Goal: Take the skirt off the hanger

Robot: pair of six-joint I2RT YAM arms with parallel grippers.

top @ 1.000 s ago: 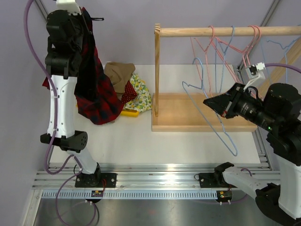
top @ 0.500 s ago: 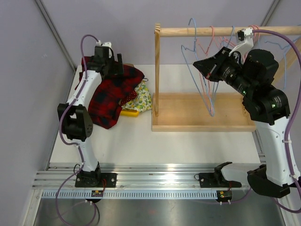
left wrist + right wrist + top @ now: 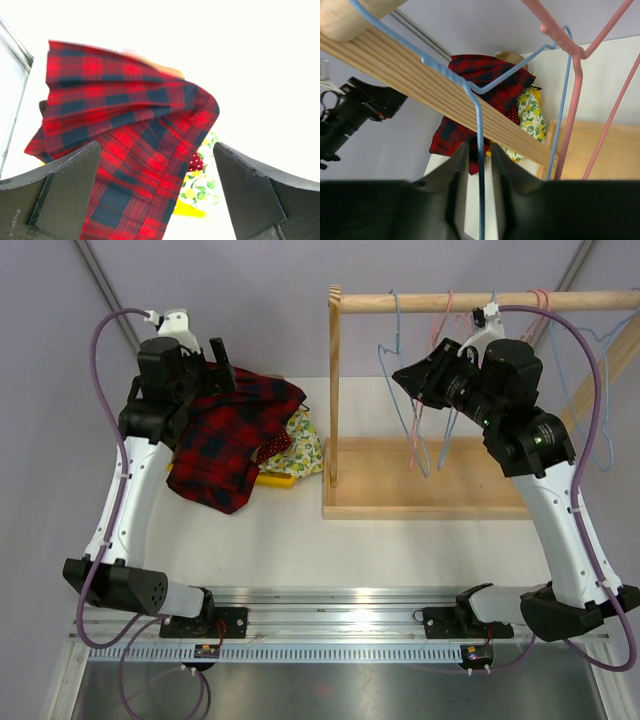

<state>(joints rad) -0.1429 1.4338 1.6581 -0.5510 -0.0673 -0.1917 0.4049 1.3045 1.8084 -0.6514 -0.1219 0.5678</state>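
Presently: skirt point(image 3: 235, 435) off its wire, heaped on the garment pile point(image 3: 295, 445) at the surface's point(image 3: 300, 540) far left. Left claw point(image 3: 156, 150) gapes wide above it, empty. Right claw point(image 3: 479, 150) is letting go of the pale-blue hanger point(image 3: 478, 117) at the wooden rail point(image 3: 480, 305). Step judged: closing out. Next: open wider, then back away.

left arm point(image 3: 125, 490): white-and-black jointed links, elbow folded low beside its base, forearm reaching up and away | left gripper point(image 3: 156, 147): black two-finger, tilted downward, jaws spread wide, holding nothing | right arm point(image 3: 560, 510): reared tall, wrist bent leftward | right gripper point(image 3: 480, 157): black fingers slightly open around thin pale-blue wire hanger point(image 3: 479, 120)
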